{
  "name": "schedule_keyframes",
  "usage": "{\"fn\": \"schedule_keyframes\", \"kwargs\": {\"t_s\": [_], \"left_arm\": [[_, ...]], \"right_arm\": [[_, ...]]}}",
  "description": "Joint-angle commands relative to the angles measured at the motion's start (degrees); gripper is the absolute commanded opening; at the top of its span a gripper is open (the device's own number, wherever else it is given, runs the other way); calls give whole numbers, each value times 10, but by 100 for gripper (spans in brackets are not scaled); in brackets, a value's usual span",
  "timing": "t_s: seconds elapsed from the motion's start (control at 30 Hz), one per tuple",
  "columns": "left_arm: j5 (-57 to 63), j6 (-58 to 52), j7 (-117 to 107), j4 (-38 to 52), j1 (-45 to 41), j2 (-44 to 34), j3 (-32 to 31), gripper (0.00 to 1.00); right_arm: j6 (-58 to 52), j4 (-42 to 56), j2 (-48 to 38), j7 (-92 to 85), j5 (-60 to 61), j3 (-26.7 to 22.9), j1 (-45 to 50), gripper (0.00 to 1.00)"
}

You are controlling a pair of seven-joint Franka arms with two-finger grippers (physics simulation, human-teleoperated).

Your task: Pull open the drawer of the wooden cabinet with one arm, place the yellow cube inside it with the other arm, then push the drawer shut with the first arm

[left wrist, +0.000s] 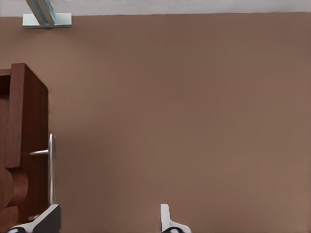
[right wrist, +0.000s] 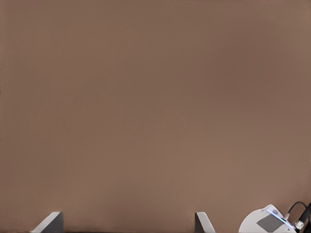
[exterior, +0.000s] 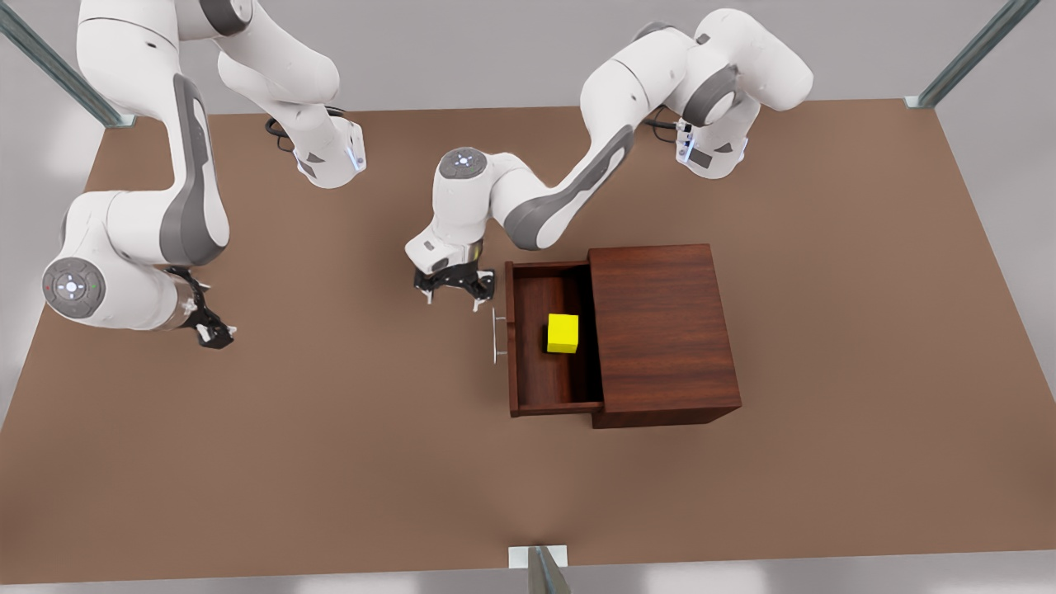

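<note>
Front view: drawer (exterior: 551,342) pulled out of wooden cabinet (exterior: 664,330), yellow cube (exterior: 563,333) inside; left gripper (exterior: 454,290), jaws spread, just off the handle (exterior: 497,336); closing push outstanding. Left wrist view: handle (left wrist: 50,174) beside the spread jaws. Right wrist view: right gripper (right wrist: 129,222), jaws spread over bare counter (right wrist: 155,107), waiting.

**Even, soft light throughout**

Bright, diffuse light falls from above on the worktop (exterior: 330,462). Shadows are faint: a dim patch beneath the arm near the drawer (exterior: 549,346), whose inside is darker beside the cube (exterior: 563,332). The cabinet (exterior: 660,330) top shows a mild sheen. Wrist views look flat and slightly soft.
</note>
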Motion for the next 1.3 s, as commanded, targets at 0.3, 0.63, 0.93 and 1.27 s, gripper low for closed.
{"fn": "schedule_keyframes", "kwargs": {"t_s": [0.3,0.63,0.93,1.27], "left_arm": [[17,161,-373,3,10,53,34,100],[15,88,-264,-11,8,64,29,100],[47,34,-227,-17,3,64,28,100],[41,13,-156,-34,9,60,28,100]], "right_arm": [[-24,43,21,-474,1,-1,-1,100],[-39,53,34,-469,1,1,3,100],[-39,53,39,-465,1,2,4,100],[-39,53,39,-465,0,2,4,100]]}}
